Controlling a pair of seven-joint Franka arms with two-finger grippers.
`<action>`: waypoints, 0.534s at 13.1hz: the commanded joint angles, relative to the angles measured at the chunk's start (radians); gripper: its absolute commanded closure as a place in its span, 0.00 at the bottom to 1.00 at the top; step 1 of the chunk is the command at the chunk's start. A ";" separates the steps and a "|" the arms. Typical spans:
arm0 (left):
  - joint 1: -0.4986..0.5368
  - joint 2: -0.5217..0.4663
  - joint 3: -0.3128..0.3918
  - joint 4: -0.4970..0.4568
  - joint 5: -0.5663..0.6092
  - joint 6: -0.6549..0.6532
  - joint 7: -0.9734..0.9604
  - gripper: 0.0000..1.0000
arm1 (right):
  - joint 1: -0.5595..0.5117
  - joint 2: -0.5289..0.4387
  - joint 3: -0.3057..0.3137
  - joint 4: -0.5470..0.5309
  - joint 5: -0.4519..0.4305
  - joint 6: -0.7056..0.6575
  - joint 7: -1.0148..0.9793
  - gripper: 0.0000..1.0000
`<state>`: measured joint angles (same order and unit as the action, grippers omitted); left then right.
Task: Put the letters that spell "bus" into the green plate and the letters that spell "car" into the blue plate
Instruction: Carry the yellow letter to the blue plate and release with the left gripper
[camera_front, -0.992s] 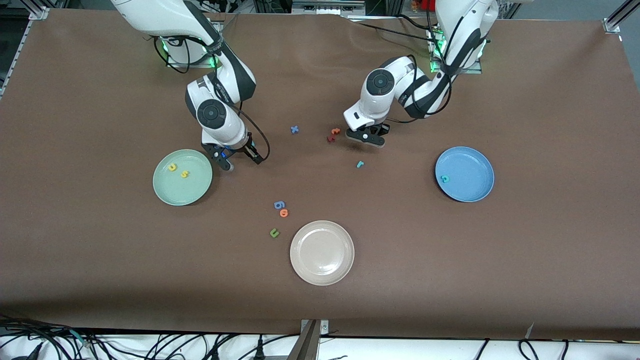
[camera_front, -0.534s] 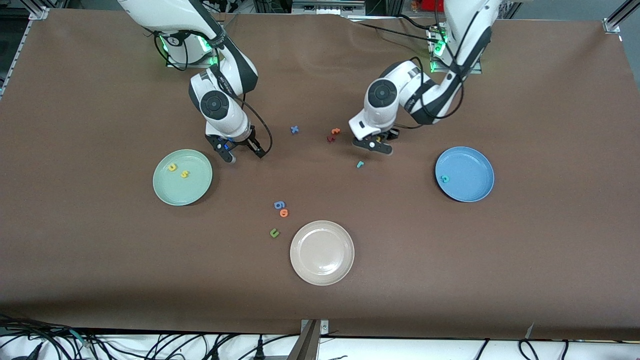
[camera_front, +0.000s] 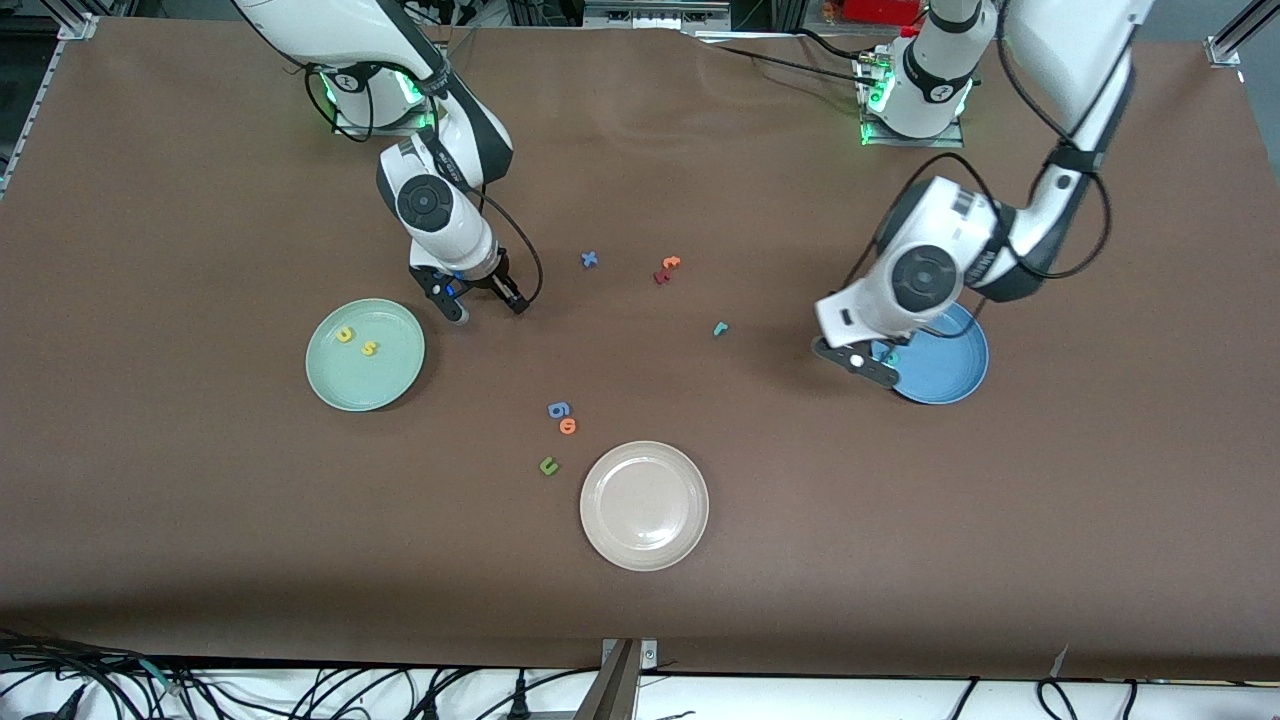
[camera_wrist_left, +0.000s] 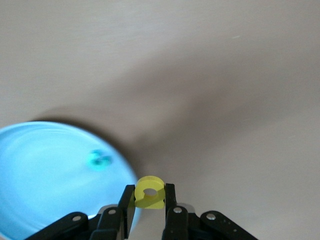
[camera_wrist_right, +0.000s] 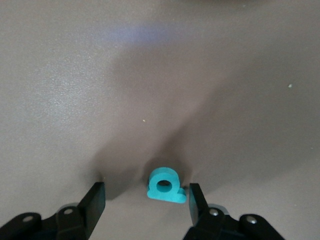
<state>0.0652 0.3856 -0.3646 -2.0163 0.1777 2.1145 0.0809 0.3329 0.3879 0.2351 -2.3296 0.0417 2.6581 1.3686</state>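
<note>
The brown worktop (camera_front: 200, 550) fills the front frame. The green plate (camera_front: 392, 385) sits at mid-height toward the right arm's end, and the blue plate (camera_front: 955, 385) sits level with it toward the left arm's end. A beige plate (camera_front: 644, 505) lies low in the centre.

The left gripper (camera_front: 868, 368) hangs over the blue plate's rim on the side toward the frame's centre. Its jaws are pinched nearly together on the yellow "a" (camera_wrist_left: 150, 192), clamping its side edges. The right gripper (camera_front: 482, 306) is low over the worktop just above the green plate in the frame. Its jaws stand apart, one on either side of the teal "b" (camera_wrist_right: 165, 186), which lies flat on the worktop with a gap to each.

The teal "c" (camera_wrist_left: 99, 160) already lies in the blue plate, and the teal "r" (camera_front: 720, 328) waits on the worktop near the frame's centre. The yellow-orange "u" (camera_front: 345, 335) and yellow "s" (camera_front: 369, 349) lie in the green plate.

These foam letters look almost weightless and squashy, and I expect they skid easily. A light squeeze across two opposite edges should hold one. Squeezing too hard may bend a letter, or make it cling to a jaw on release.
</note>
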 joint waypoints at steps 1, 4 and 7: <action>0.086 0.005 -0.010 0.028 -0.012 -0.027 0.156 0.87 | -0.005 -0.014 0.004 -0.028 0.020 0.022 -0.019 0.29; 0.137 0.059 -0.007 0.060 -0.007 -0.016 0.212 0.87 | -0.005 -0.015 -0.013 -0.030 0.020 0.019 -0.016 0.29; 0.156 0.104 -0.007 0.093 0.071 -0.013 0.214 0.23 | -0.005 -0.017 -0.031 -0.031 0.021 0.019 -0.014 0.29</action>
<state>0.2068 0.4447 -0.3629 -1.9748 0.2072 2.1155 0.2734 0.3312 0.3862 0.2145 -2.3358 0.0418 2.6597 1.3678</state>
